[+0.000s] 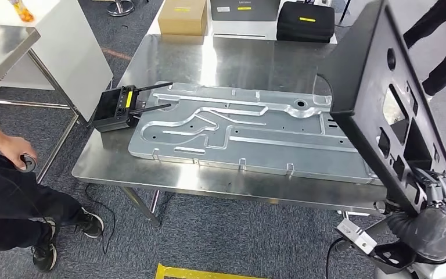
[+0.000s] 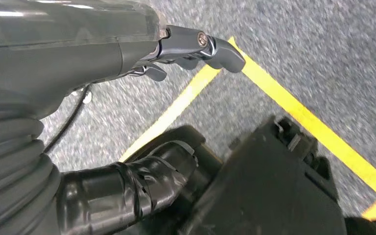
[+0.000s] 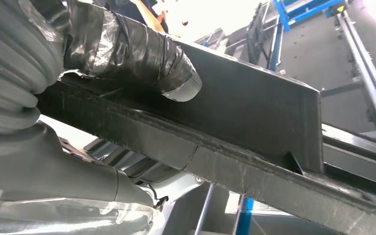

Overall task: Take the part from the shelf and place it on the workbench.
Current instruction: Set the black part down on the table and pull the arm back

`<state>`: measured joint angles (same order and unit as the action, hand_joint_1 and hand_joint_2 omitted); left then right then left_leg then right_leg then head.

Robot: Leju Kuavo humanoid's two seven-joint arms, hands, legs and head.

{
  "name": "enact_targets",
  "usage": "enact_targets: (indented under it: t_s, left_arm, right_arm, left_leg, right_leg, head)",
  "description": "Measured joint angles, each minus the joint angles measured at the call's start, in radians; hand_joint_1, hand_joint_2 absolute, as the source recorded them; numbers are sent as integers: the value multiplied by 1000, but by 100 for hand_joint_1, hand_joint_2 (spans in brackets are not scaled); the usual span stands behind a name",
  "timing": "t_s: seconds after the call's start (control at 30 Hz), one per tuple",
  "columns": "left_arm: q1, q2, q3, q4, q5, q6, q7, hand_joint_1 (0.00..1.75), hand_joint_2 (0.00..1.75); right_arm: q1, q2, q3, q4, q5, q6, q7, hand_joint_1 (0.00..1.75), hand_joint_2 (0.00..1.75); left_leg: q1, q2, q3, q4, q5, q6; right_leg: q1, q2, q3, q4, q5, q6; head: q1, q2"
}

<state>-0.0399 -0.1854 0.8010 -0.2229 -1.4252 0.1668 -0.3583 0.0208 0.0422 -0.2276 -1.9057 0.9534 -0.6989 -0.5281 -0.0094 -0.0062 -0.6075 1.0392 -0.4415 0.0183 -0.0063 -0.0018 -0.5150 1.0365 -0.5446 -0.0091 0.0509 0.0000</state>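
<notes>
part: flat black metal bracket plate with cut-out holes [image 1: 377, 99], up in the air at my right side, tilted, upper edge leaning over the far right end of the table, not touching it
right hand: my right hand [image 1: 444, 200] grips the plate's lower corner; in the right wrist view the taped thumb [image 3: 142, 54] presses one face and the edge runs through the grip
left hand: my left hand [image 2: 191, 49] hangs low over grey carpet with yellow floor tape [image 2: 293, 110], fingers curled in, holding nothing
target: stainless steel workbench [image 1: 168, 174], in front of me
obstacles: large silver stamped aluminium panel [image 1: 250, 131] covers most of the top; black handheld controller with two antennas [image 1: 119, 107] at its left end; cardboard box [image 1: 183, 17] and black case [image 1: 305, 20] at the far edge
step: carry-over done in my judgement, lowering to place is next
how: flatten the plate before descent, it's steep now and a corner would strike first
where: bare steel behind the panel looks the best spot; avoid landing on the ribs
risk: one-corner grip, long lever, plate could swing or slip; go slow
bystander: person standing at left [image 1: 11, 192], well apart from the drop zone
</notes>
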Motion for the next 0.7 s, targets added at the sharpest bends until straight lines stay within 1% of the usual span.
enact_targets:
  t_s: [0.13, 0.37, 0.5, 0.6, 0.7]
  left_arm:
    - [-2, 0, -23, 9, 0, 18, 3, 0, 175]
    - [0, 0, -47, 12, 0, 9, -15, 0, 175]
    - [2, 0, -48, 13, 0, 7, -17, 0, 0]
    - [5, 1, -49, 13, 0, 13, -7, 0, 0]
    - [5, 3, -49, 13, 0, 17, 0, 0, 0]
  right_arm:
    - [5, 1, 0, -1, 5, 0, -4, 175, 175]
    - [9, 1, 0, -1, 12, 0, -4, 173, 175]
    - [15, 2, 0, -2, 18, 0, -5, 174, 175]
    - [13, 2, 8, -3, 54, 0, -1, 173, 175]
    - [-1, 2, 35, -2, 111, 0, 15, 173, 175]
  left_leg:
    - [0, 0, 1, -1, -6, 6]
    - [0, 0, 2, -1, -8, 9]
    - [0, 0, 3, -1, -7, 9]
    - [0, 0, 3, -1, -7, 9]
    - [0, 0, 4, -1, -7, 9]
  right_leg:
    - [1, 0, 6, -10, -1, 2]
    - [0, 0, 8, -16, 0, 6]
    - [0, 0, 9, -16, 1, 7]
    - [1, 0, 10, -16, 2, 8]
    - [1, 0, 10, -16, 2, 8]
  head:
    - [0, 0]
    - [0, 0]
    - [0, 0]
    - [0, 0]
    - [0, 0]
